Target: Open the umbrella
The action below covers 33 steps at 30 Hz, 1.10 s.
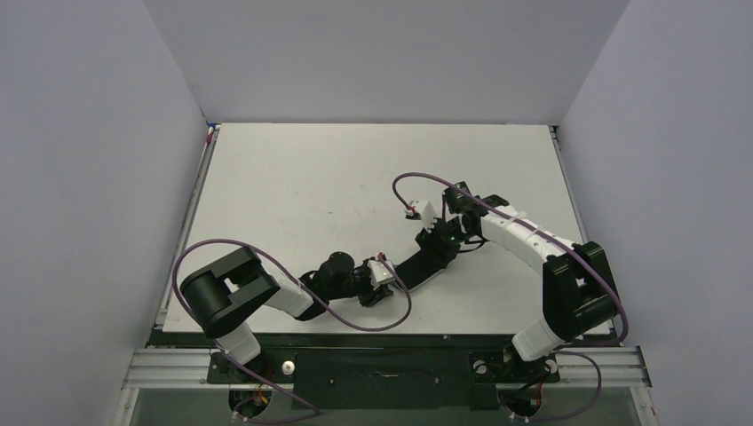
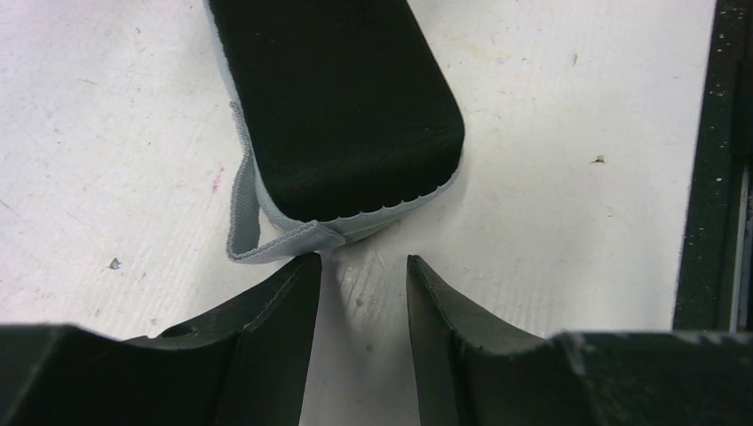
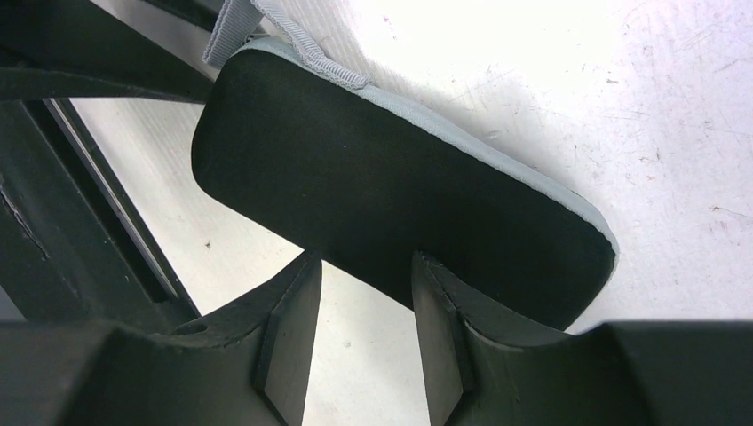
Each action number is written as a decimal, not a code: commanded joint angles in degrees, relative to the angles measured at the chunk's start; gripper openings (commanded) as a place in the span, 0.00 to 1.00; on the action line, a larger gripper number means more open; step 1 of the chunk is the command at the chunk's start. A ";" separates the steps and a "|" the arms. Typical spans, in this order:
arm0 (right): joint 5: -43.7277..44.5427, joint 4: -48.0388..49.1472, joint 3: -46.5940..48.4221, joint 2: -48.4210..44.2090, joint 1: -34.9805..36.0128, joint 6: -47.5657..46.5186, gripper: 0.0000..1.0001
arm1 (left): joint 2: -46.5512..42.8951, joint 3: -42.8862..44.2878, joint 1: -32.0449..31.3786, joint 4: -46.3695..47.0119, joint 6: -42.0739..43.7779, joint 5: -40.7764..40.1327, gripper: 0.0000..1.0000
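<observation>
No peach-tan umbrella shows in any view. A black oblong pouch with grey edging lies flat on the white table, between my two grippers. My left gripper is open and empty, its tips just short of the pouch's near end and its grey strap loop. My right gripper is open, its tips at the long edge of the pouch. Whether they touch it, I cannot tell.
The black frame rail runs along the table's near edge, close to the pouch's end. Grey walls stand at the left, back and right. Purple cables loop over both arms.
</observation>
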 commanded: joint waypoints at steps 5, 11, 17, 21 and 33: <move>2.40 -5.53 -1.35 3.30 -0.78 -3.95 0.39 | 0.79 2.96 1.34 4.89 2.90 -0.33 0.40; 2.18 -6.23 -1.27 3.29 -0.82 -4.85 0.39 | 3.65 4.18 2.42 6.38 3.94 1.14 0.40; 2.82 -5.94 -0.92 4.06 -1.17 -4.79 0.38 | 4.05 4.76 2.44 4.52 5.39 6.96 0.24; 3.84 -4.84 -0.95 4.29 -1.37 -3.61 0.35 | 2.98 4.04 2.43 3.78 6.36 7.68 0.03; 3.05 -1.35 -1.50 2.58 -2.53 0.81 0.41 | -0.60 2.40 1.00 2.22 -1.62 0.27 0.00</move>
